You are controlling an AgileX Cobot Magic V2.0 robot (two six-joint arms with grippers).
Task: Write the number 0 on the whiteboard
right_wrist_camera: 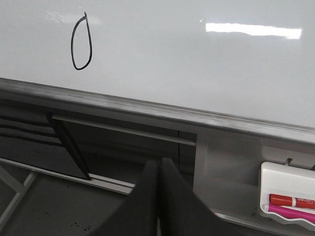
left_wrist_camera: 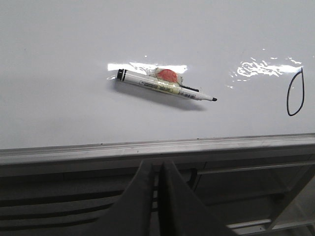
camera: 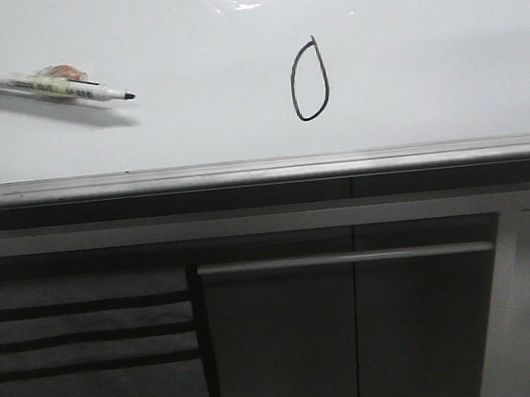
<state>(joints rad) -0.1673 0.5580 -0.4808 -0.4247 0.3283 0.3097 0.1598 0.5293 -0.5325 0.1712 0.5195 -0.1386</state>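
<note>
A thin black hand-drawn 0 (camera: 309, 80) with a short tail at its top stands on the glossy whiteboard (camera: 421, 59). It also shows in the left wrist view (left_wrist_camera: 295, 94) and in the right wrist view (right_wrist_camera: 81, 43). An uncapped black marker (camera: 54, 85) with tape round its barrel lies on the board to the left of the 0, tip toward it; it also shows in the left wrist view (left_wrist_camera: 165, 86). My left gripper (left_wrist_camera: 157, 164) is shut and empty, held back below the board's grey edge strip (left_wrist_camera: 147, 147). My right gripper (right_wrist_camera: 159, 163) is shut and empty, also below the edge.
Dark grey cabinet panels (camera: 280, 339) with a horizontal handle bar (camera: 347, 258) sit below the board. A white tray (right_wrist_camera: 288, 196) with a red and a pink marker hangs off to the right in the right wrist view.
</note>
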